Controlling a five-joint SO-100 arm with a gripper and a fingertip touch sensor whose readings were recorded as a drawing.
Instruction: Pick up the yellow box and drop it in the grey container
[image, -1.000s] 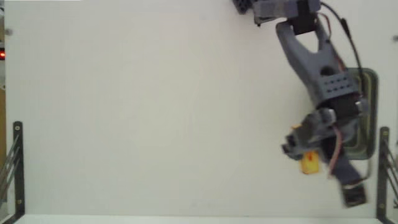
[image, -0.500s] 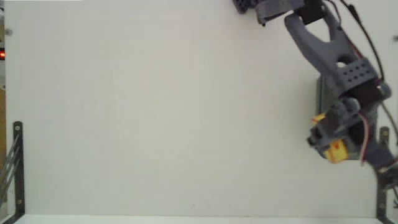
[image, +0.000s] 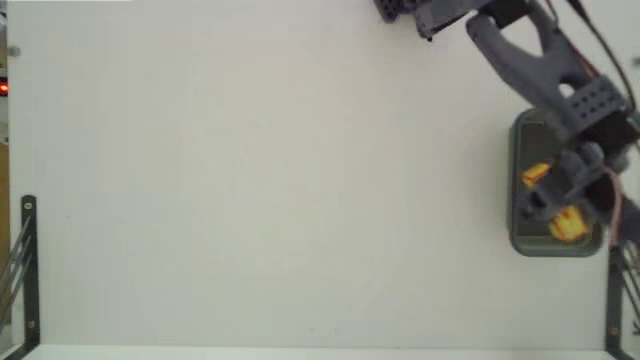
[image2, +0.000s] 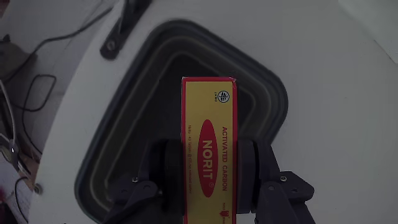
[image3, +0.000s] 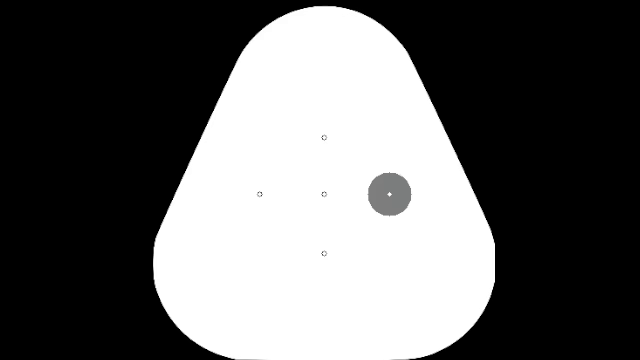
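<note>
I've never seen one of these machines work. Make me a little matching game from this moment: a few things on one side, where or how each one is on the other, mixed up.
Things:
1. yellow box
2. grey container
3. gripper
4. black bracket

Descriptions:
A. stands at the table's left edge in the fixed view
B. shut on something, held above the tub
C. sits on the table at the right in the fixed view, open side up
D. pinched between two dark fingers, red oval mark showing

Pairs: 1-D, 2-C, 3-B, 4-A
</note>
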